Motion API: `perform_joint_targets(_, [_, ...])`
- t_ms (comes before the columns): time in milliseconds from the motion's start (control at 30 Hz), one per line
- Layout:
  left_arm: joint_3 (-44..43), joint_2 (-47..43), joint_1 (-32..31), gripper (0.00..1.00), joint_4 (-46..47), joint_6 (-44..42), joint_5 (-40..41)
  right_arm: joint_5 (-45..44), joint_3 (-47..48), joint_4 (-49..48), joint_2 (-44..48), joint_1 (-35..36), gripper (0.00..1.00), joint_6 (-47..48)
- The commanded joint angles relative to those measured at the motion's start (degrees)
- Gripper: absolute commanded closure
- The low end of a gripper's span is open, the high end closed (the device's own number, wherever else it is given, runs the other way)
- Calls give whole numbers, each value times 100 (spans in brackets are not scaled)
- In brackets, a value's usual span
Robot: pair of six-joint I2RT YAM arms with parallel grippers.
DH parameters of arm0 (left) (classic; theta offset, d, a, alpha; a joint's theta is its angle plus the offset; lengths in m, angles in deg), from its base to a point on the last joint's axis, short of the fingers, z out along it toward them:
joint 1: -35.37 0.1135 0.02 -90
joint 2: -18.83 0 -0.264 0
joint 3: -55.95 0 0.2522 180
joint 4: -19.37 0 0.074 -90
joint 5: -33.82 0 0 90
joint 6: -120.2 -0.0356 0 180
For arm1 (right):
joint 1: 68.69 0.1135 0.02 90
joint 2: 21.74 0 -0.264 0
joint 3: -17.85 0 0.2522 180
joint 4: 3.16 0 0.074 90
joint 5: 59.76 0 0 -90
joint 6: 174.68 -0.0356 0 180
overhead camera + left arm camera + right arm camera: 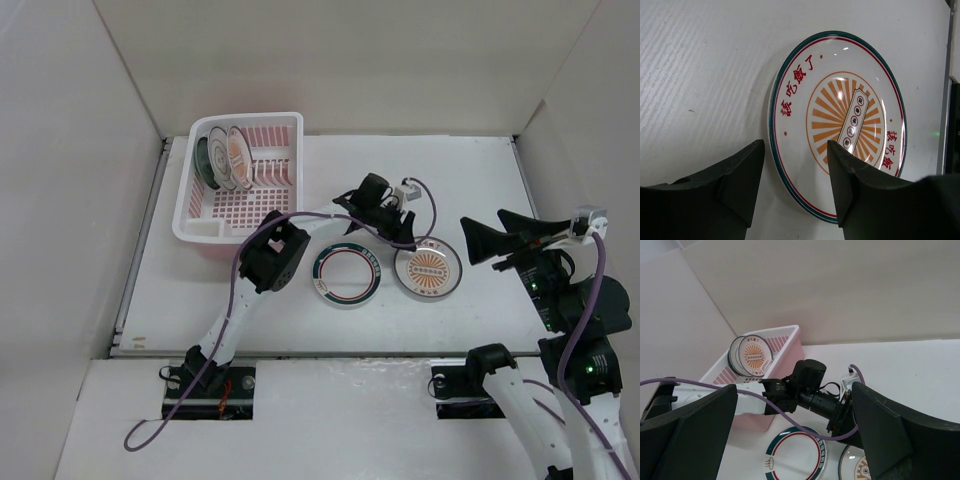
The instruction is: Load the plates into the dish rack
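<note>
So: left gripper [795, 150] was open, jaws spread, nothing held. It hung low over the sunburst plate [840, 125], whose near rim sat in the gap between the fingers; couldn't tell if they touched. That plate lay flat on the table [480, 180]. It was white with a teal outer rim, a thin red ring, orange rays round a central panel and red characters on the border.

Green-rim plate [347, 275] lay flat just left of it, near but apart. Right gripper [490, 235] was up off the table to the right, jaws wide, empty.

Rack [250, 120], pink with a white rim, sat at the table's far left. It held three plates upright at its left end: dark green plate [204, 162], ringed plate [220, 160] and second sunburst plate [238, 155].
</note>
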Motion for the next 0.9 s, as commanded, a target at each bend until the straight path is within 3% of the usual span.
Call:
perform_joint_targets(0, [208, -279, -79, 50, -263, -44, 8, -75, 208, -59, 46, 51, 0, 74])
perform_joint_targets(100, [270, -331, -79, 51, -263, -44, 8, -75, 208, -59, 46, 51, 0, 74])
perform_joint_targets(267, [270, -331, -79, 66, -316, -97, 8, -75, 208, -59, 46, 51, 0, 74])
perform_joint_targets(467, [270, -331, -79, 74, -368, -149, 61, -75, 208, -59, 99, 51, 0, 21])
perform_joint_targets(567, [270, -331, -79, 83, -368, -149, 114, -75, 208, -6, 99, 51, 0, 21])
perform_joint_targets(667, [270, -279, -79, 98, -368, -149, 114, -75, 208, -6, 99, 51, 0, 21])
perform_joint_targets(867, [270, -331, -79, 100, -316, -36, 175, -75, 208, -6, 99, 51, 0, 21])
